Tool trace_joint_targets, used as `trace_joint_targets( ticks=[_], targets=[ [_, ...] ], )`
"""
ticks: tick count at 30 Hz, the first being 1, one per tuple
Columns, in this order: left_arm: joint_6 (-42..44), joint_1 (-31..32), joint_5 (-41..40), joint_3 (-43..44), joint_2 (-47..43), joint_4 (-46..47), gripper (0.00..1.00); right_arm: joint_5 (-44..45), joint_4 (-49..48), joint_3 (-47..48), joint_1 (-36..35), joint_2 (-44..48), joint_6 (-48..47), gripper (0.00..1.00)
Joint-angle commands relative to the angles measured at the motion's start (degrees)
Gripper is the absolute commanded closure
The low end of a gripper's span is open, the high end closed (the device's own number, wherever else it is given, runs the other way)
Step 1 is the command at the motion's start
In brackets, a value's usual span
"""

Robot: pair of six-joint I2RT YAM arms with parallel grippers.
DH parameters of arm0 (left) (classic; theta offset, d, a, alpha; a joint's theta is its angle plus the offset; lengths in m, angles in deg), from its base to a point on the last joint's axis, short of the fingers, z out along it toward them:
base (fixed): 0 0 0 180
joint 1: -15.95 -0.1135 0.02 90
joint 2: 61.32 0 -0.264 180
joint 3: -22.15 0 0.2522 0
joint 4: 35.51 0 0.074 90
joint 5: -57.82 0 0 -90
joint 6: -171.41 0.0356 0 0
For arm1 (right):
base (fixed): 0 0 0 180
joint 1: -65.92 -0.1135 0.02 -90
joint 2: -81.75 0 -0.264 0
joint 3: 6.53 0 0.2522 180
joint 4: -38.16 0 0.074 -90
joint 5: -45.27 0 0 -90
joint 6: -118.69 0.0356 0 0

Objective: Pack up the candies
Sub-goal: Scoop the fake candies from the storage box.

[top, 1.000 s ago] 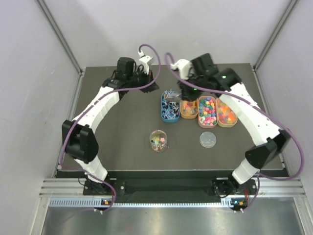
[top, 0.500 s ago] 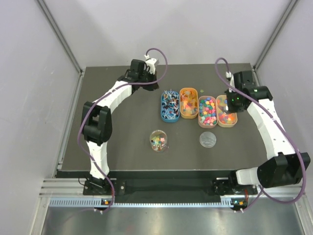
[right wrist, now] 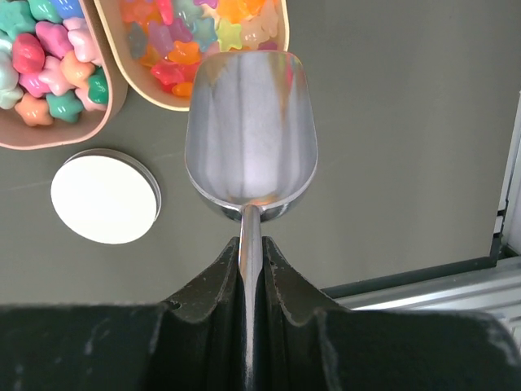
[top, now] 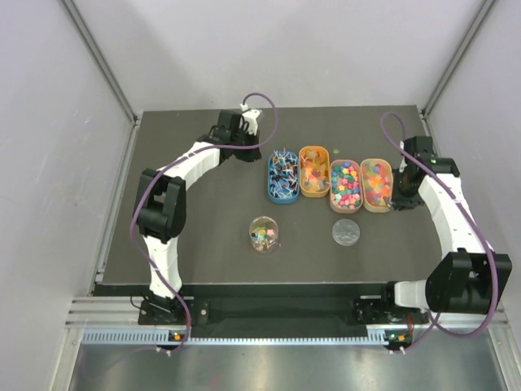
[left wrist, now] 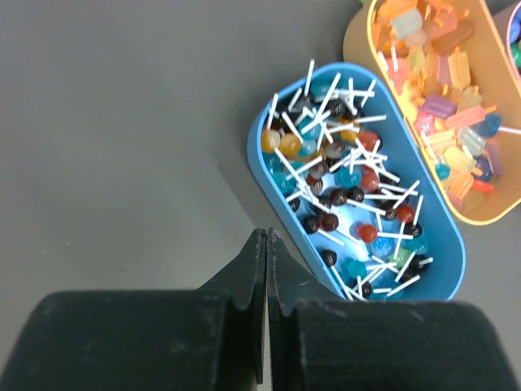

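- Risk, grip: the scoop (right wrist: 251,138) is held only by its thin handle. It may twist or slip between the right fingers (right wrist: 232,261) when pushed into the piled candies (right wrist: 175,45).
- Risk, tray: the end tray (top: 378,209) looks light and nothing holds it. A low or steep push could slide it along the worktop (top: 203,236) instead of filling the scoop.
- Risk, transfer: the jar (top: 264,235) stands well apart from that tray and its mouth is small. An overfull or tilted scoop would likely shed candies on the way or at the rim.
- Risk, jar: it stands free, so a knock from the scoop lip could tip it. Its lid (top: 346,232) lies off to its right.
- Right fingers: nearly closed, clamped on the scoop handle. The bowl is empty, with its lip at the near end of the end tray; whether they touch cannot be told.
- Left fingers (left wrist: 257,261): fully closed on nothing, above bare worktop just beside the blue tray (left wrist: 269,175) of lollipops.
- Candies: sorted in four trays in a row at mid-worktop, with a few already in the jar.
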Motion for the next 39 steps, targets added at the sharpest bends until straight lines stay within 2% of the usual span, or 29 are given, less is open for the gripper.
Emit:
trace_joint_targets(
  ticks=[1,23,39],
  targets=[
    [-0.5,0.1,1.1,-1.2,-4.7,3.1,1.00,-0.2,-0.2,-0.4,0.5,0.5,0.9,1.00],
    [-1.5,0.0,1.9,-3.1,-4.3,3.3,1.00,-3.6,-2.1,-1.3,0.9,-10.5,0.9,1.00],
    [-2.6,-0.1,2.7,-4.2,-3.5,3.4,1.00,-4.1,-3.5,9.0,0.9,-20.3,-0.4,1.00]
  ],
)
